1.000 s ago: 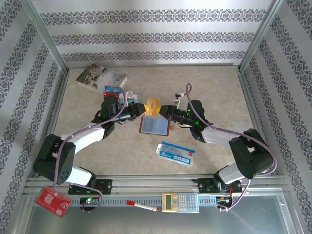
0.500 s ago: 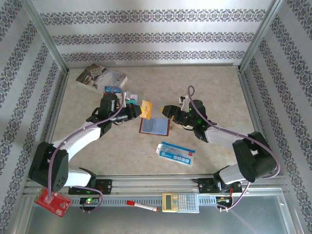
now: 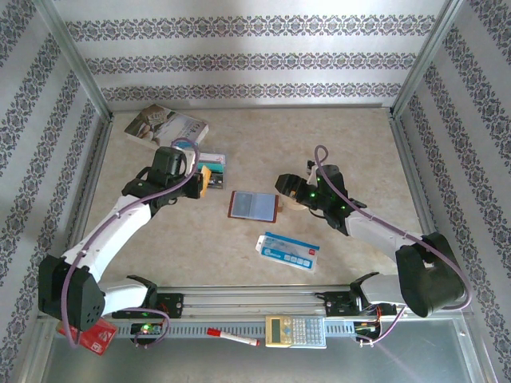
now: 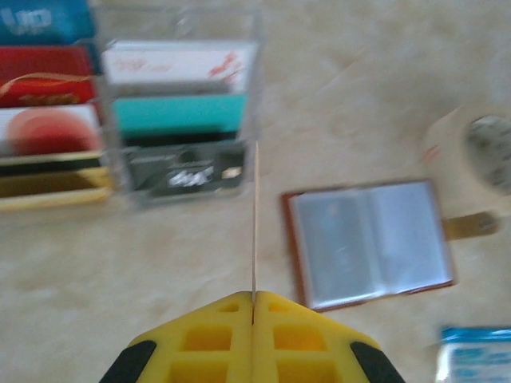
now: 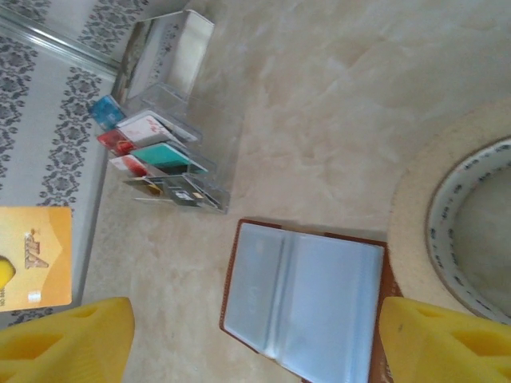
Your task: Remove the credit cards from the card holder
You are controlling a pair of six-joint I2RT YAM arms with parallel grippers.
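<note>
Jaws of the left pincer (image 4: 253, 307) are clamped on a yellow-gold credit card (image 4: 255, 223), seen edge-on. The right pincer (image 5: 255, 335) is spread wide and empty just beside the card holder (image 5: 307, 299), which is laid open on the beige marbled surface (image 3: 343, 136). The card should be carried level to the other cards (image 4: 180, 116) in the clear rack (image 4: 180, 24) and released low. Patterned walls (image 3: 239, 56) enclose the surface.

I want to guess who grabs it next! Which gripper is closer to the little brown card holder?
Right. The right gripper hangs open just beside the card holder's right edge. The left gripper, pinching a yellow card, sits farther off, beyond its left edge.
</note>
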